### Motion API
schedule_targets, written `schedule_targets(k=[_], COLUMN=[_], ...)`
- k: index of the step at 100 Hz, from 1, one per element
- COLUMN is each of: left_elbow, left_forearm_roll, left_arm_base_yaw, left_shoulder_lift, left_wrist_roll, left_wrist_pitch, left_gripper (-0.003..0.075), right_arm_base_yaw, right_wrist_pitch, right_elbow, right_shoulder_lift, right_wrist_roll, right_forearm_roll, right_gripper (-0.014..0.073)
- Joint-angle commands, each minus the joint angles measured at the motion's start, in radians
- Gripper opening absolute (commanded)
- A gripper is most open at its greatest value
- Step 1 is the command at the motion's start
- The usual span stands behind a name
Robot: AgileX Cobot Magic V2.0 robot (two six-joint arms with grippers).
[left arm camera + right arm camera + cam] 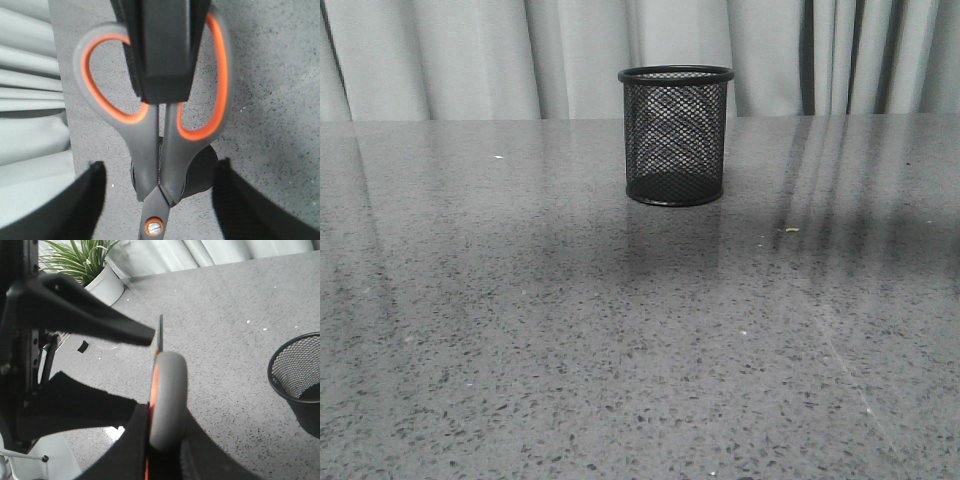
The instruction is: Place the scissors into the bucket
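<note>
Black mesh bucket [675, 135] upright on speckled grey table [520, 350]; orange-lined scissors [155, 130] clamped by right gripper [160, 460]; left gripper [157, 200] spread open around them.

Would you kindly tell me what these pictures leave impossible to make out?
- Blades of the scissors: the left wrist view's frame edge cuts them off just past the screw; the right wrist view shows only a thin edge.
- Middle of the handles: left wrist view, covered by the right gripper.
- The bucket: cropped by the right wrist view's frame edge.
- Both arms: outside the front view.
</note>
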Motion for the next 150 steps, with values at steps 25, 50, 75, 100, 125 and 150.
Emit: schedule_targets(k=[25,50,75,100,125,150], left_elbow=[-0.033,-0.033,-0.033,-0.033,-0.033,-0.033], left_forearm_roll=[0.12,0.094,-0.088,-0.127,-0.127,-0.127], left_arm_base_yaw=[0.034,0.212,0.374,0.427,0.427,0.427], left_shoulder_lift=[-0.094,-0.156,-0.2,-0.21,-0.21,-0.21], left_wrist_roll=[-0.393,-0.645,-0.661,-0.661,-0.661,-0.661], left_wrist_pitch=[-0.055,-0.02,0.008,0.034,0.03,0.03], left_gripper=[0.0514,0.0514,0.0514,0.0514,0.0514,0.0514], right_arm_base_yaw=[-0.001,-0.003,-0.003,0.033,0.116,0.165], right_wrist_pitch=[-0.021,0.048,0.385,0.442,0.442,0.442], right_elbow=[-0.129,-0.373,-0.69,-0.799,-0.797,-0.797], right_shoulder_lift=[-0.014,0.036,0.215,0.307,0.344,0.379], right_wrist_roll=[0.001,0.309,0.473,0.54,0.542,0.562], right_forearm_roll=[-0.089,-0.523,-0.757,-0.922,-0.957,-1.03], right_gripper=[-0.004,-0.004,-0.004,-0.004,-0.004,-0.004])
